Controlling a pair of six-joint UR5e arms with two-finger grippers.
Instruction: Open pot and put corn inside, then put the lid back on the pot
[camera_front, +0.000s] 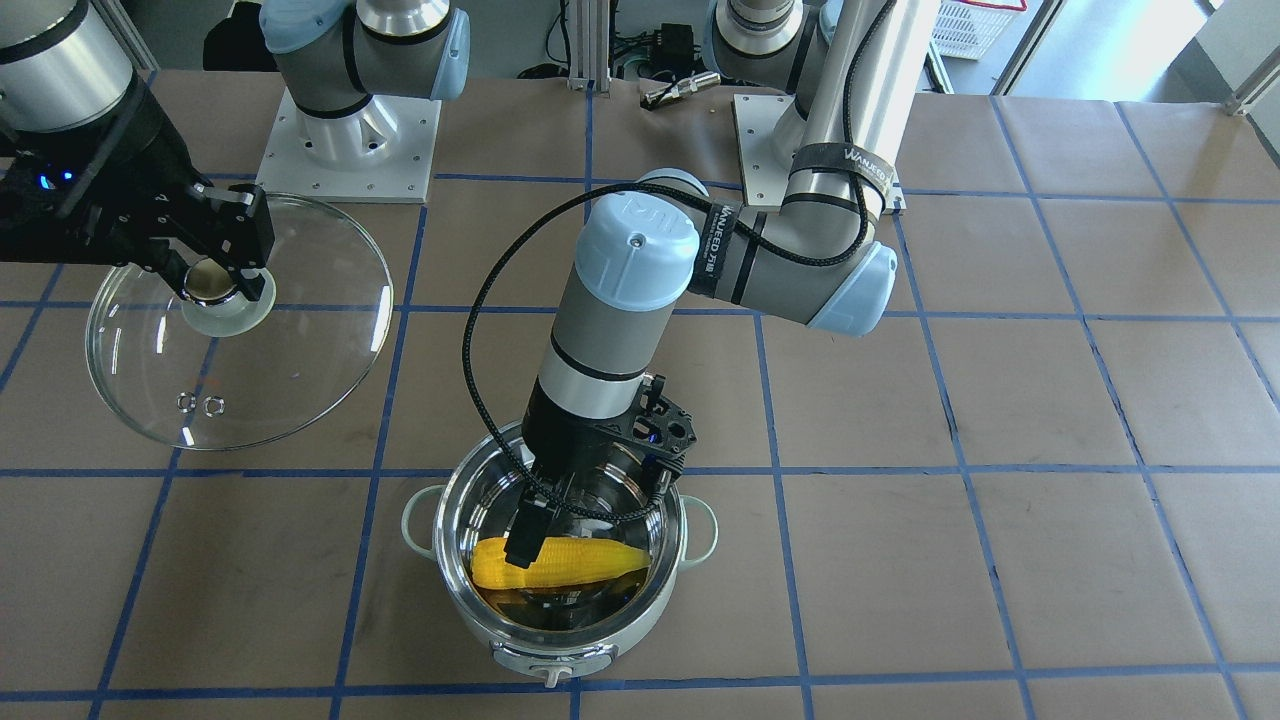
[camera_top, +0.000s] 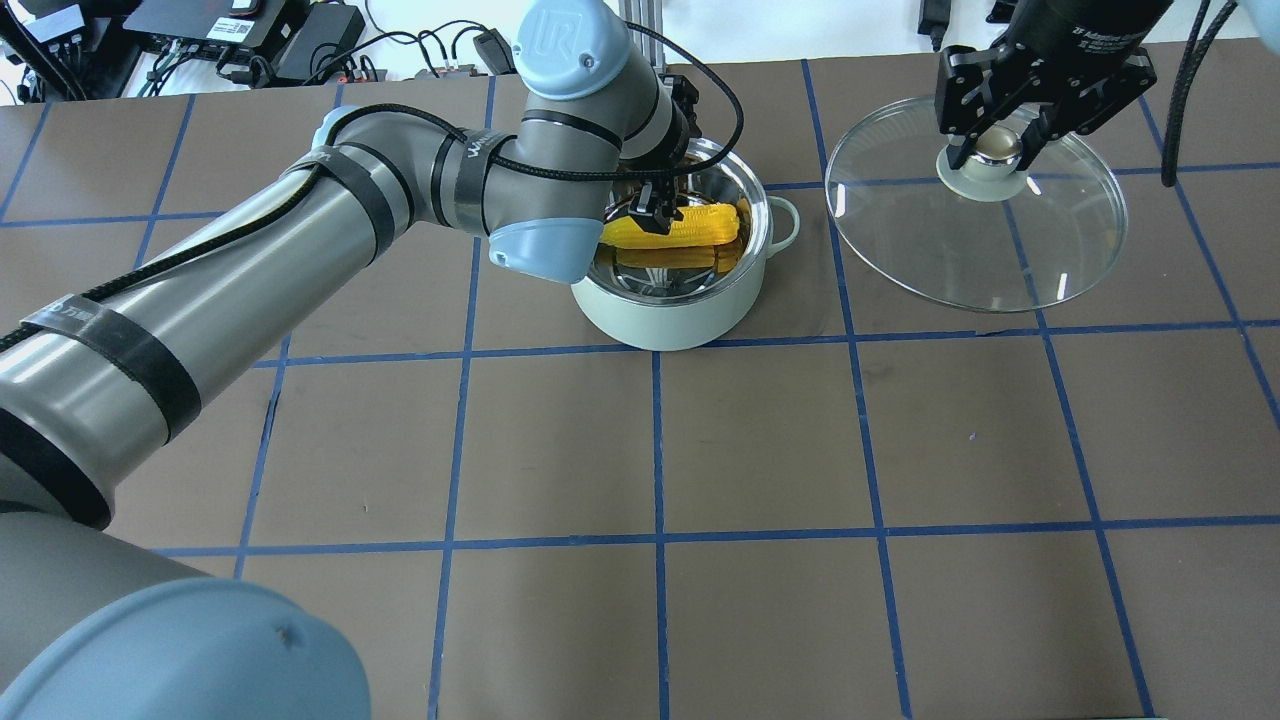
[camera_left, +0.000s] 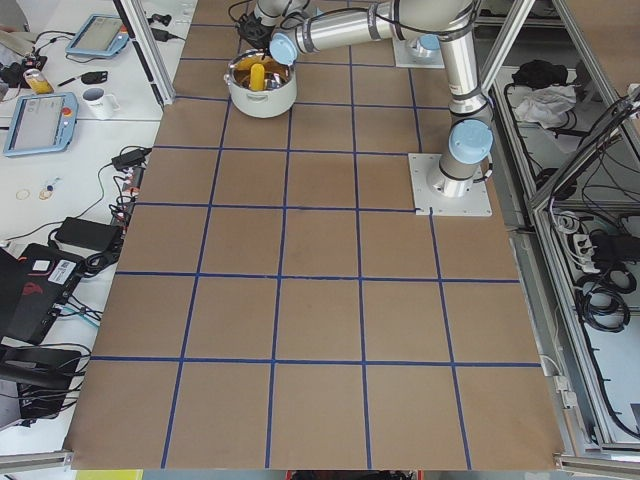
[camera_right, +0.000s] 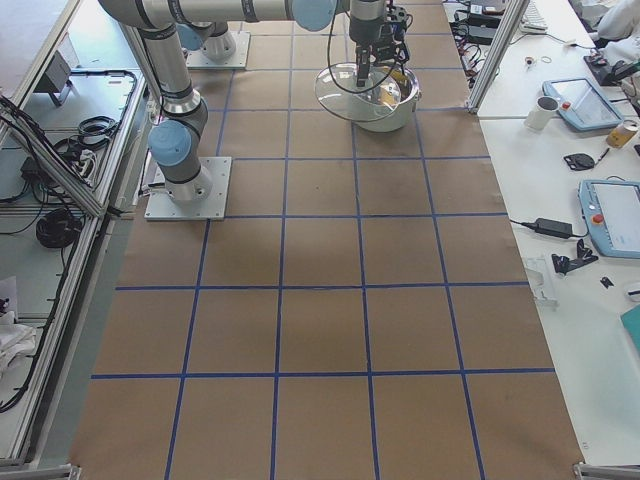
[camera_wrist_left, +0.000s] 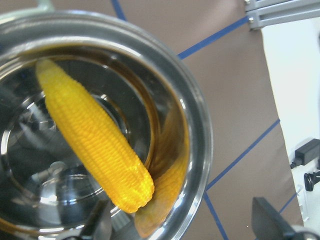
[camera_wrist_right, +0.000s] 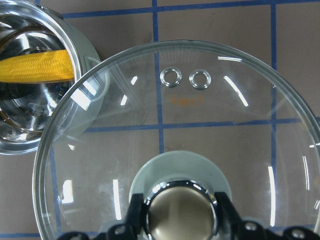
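One brown blue-gridded table (camera_top: 760, 450); right claw (camera_top: 990, 152) pinches lid (camera_top: 985, 255) (left claw (camera_top: 653, 213) grip unclear).

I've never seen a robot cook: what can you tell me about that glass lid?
The lid is a round dome of clear glass; the table's blue lines show through it. At its centre a shiny knob sits on a pale green base, and two metal-ringed holes lie near the rim. It is off the pot, beside it, with the right gripper shut on its knob.
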